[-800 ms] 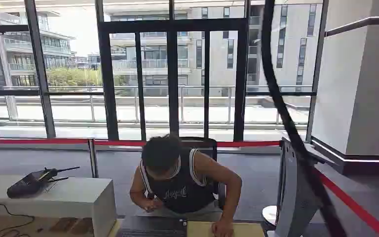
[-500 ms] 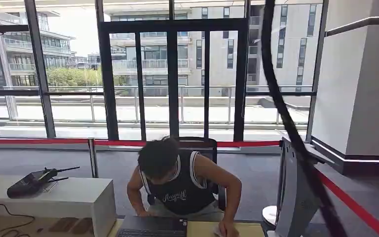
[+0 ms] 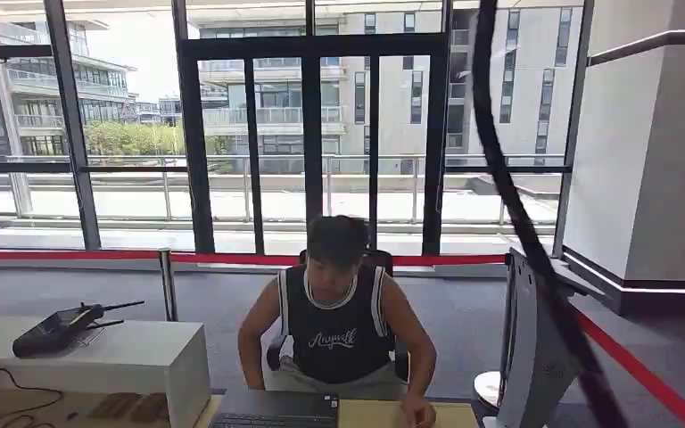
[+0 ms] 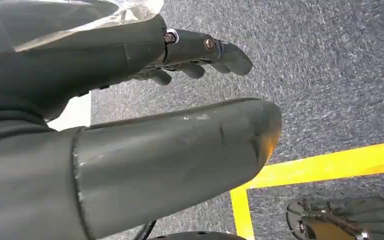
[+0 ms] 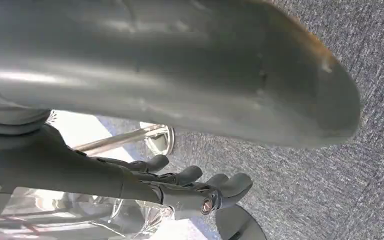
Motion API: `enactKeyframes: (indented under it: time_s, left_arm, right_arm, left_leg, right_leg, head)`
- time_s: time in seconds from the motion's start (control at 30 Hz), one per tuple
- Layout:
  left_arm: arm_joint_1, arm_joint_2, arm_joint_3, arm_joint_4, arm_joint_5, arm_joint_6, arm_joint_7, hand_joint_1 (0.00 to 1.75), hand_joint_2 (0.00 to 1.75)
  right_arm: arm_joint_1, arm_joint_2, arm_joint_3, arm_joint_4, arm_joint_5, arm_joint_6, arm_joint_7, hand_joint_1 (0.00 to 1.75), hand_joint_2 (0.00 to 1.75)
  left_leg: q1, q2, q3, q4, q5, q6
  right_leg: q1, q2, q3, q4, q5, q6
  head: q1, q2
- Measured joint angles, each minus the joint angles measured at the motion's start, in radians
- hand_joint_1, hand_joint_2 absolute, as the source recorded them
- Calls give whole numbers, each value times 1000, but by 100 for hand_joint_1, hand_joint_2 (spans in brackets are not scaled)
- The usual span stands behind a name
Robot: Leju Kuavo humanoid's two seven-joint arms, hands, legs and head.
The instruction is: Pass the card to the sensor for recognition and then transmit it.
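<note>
Head view: person (image 3: 337, 312) in dark sleeveless top sits upright on a black chair (image 3: 383, 260) behind the desk (image 3: 370, 415), facing cam. One of their hands (image 3: 417, 412) rests on the tan desk top at the frame's lower edge, just right of a dark laptop (image 3: 276, 410). Card: can't make it out anywhere; can't tell if it's under that hand. Grey upright unit (image 3: 528, 357) stands at desk's right end. White bench (image 3: 98, 357) to the left w/ a black handset-type device (image 3: 58, 328) on top and a cable (image 3: 9, 397) below. Red barrier belt (image 3: 71, 255) runs across behind, glass wall (image 3: 312, 134) beyond it.

Left wrist view: left hand (image 4: 145, 90) hangs over grey carpet (image 4: 330, 75), fingers (image 4: 205, 55) stretched out, apart from thumb (image 4: 180, 150), nothing in it. Yellow floor tape (image 4: 330, 165) below.

Right wrist view: right hand (image 5: 170, 150) also over carpet, fingers (image 5: 200, 187) lightly curved and spread from thumb (image 5: 205, 75), holding nothing. Chrome post foot (image 5: 157, 140) nearby.
</note>
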Motion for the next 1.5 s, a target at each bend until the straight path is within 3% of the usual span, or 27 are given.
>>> enactKeyframes:
  time_s: [0.5, 0.63, 0.8, 1.03, 1.17, 1.4, 1.43, 1.5]
  left_arm:
    - [0, -5, -1, 0, 4, 7, 3, 0, 0]
    - [0, -5, -1, 0, 6, 7, 12, 0, 0]
    - [0, -3, -1, 0, 14, 8, 6, 0, 0]
    - [-2, -3, -3, 0, 9, 6, -15, 0, 0]
    - [-3, 0, -15, 1, -2, 2, -22, 0, 0]
    - [-5, 0, -37, 1, -19, -10, -28, 0, 0]
    - [-5, 1, -41, 1, -21, -11, -29, 0, 0]
    - [-6, 0, -45, 1, -22, -15, -30, 0, 0]
  right_arm:
    - [0, -2, 10, 0, -9, -4, -2, 0, 0]
    - [0, -7, -7, 0, -137, -44, -83, 0, 0]
    - [-10, -39, -34, 0, -146, -88, -138, 0, 0]
    - [-93, -148, -34, -7, -50, -117, -115, 0, 0]
    - [-162, -239, -30, -28, -11, -117, -114, 0, 0]
    - [-293, -388, 26, -109, 105, -65, -58, 0, 0]
    - [-310, -407, 36, -126, 120, -53, -51, 0, 175]
    - [-342, -438, 50, -157, 137, -31, -36, 0, 175]
  left_leg:
    - [0, 0, 0, 0, 0, 0]
    - [0, 0, 0, 0, 0, 0]
    - [0, 0, 0, 0, 0, 0]
    - [-2, 0, 0, 0, 0, 1]
    - [-3, 0, 0, 1, 1, 1]
    - [-5, 0, -1, 1, 1, 2]
    - [-5, 0, -1, 1, 1, 2]
    - [-4, 0, -1, 1, 1, 2]
  right_leg:
    - [0, 0, 0, 0, 0, 0]
    - [0, 0, 0, 0, 0, 0]
    - [-1, 0, 0, 0, 0, 0]
    - [-3, 0, 1, 0, 1, 2]
    - [-4, 0, 0, 0, 2, 3]
    - [-5, 0, 0, 0, 3, 4]
    - [-5, 0, 0, 0, 3, 4]
    - [-4, 0, 0, 0, 3, 4]
  head:
    - [0, 0]
    - [0, 0]
    - [0, 0]
    - [-1, 0]
    - [-2, 0]
    - [-2, 0]
    - [-3, 0]
    - [-3, 0]
